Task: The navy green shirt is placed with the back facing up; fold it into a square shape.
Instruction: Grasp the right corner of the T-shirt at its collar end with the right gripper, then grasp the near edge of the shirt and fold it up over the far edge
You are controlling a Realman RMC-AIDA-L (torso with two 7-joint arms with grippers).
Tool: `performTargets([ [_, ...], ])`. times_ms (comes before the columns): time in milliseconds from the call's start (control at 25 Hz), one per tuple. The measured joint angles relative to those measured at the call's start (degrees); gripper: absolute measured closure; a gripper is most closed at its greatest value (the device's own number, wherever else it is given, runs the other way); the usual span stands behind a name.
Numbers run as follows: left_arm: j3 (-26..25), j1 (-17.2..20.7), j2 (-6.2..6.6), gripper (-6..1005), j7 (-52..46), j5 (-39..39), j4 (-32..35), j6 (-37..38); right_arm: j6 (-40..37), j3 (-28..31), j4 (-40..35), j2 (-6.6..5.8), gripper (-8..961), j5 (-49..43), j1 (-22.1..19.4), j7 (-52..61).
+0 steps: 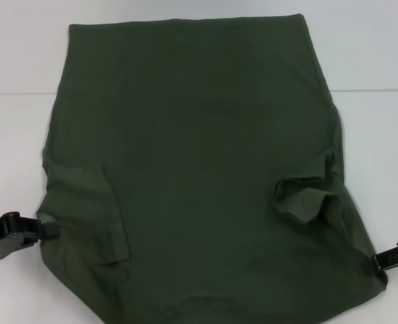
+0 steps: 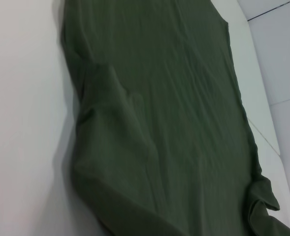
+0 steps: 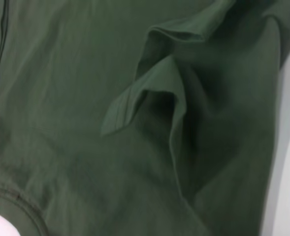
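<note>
A: Where's the shirt [image 1: 205, 169] sitting right now?

B: It's lying plain side up on the white worktop [image 1: 16, 61], covering most of the middle and running from the far edge down past the near edge of the head view. Both sleeves are already folded inward, so it's reading as a tall panel, narrower at the far end.

A: Sleeves?

B: Left sleeve [image 1: 94, 209] is lying flat on top of the body near the left edge. Right sleeve [image 1: 307, 196] is bunching up into a loose, open fold near the right edge; the right wrist view is showing its hem standing up in a ridge.

A: Hands?

B: Left hand [image 1: 50, 229] is sitting at the shirt's left edge, near corner, fingers closed and pinching the fabric edge. Right hand [image 1: 378, 262] is sitting at the right edge, near corner, touching the cloth; can't tell how far open it is or whether it's actually gripping.

A: Wrist cams?

B: Mostly green fabric, with worktop showing beside it in both.
</note>
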Motion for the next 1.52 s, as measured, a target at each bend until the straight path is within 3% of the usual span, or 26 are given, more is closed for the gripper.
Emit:
performTargets([
  [520, -0.2, 0.0, 0.09, 992, -0.1, -0.1, 0.0, -0.6, -0.3, -1.9, 0.9, 2.15, 339, 0.2, 2.5, 0.0],
  [1000, -0.2, -0.2, 0.18, 992, -0.1, -0.1, 0.0, -1.0, -2.0, -2.1, 0.9, 2.16, 340, 0.1, 2.9, 0.4],
  [1200, -0.2, -0.2, 0.13, 992, -0.1, -0.1, 0.0, -1.0, -2.4, -1.8, 0.7, 1.85, 576, 0.4, 2.8, 0.4],
  [1520, -0.1, 0.0, 0.09, 993, 0.1, -0.1, 0.0, -0.9, -2.5, -1.6, 0.8, 1.69, 853, 0.5, 2.5, 0.6],
])
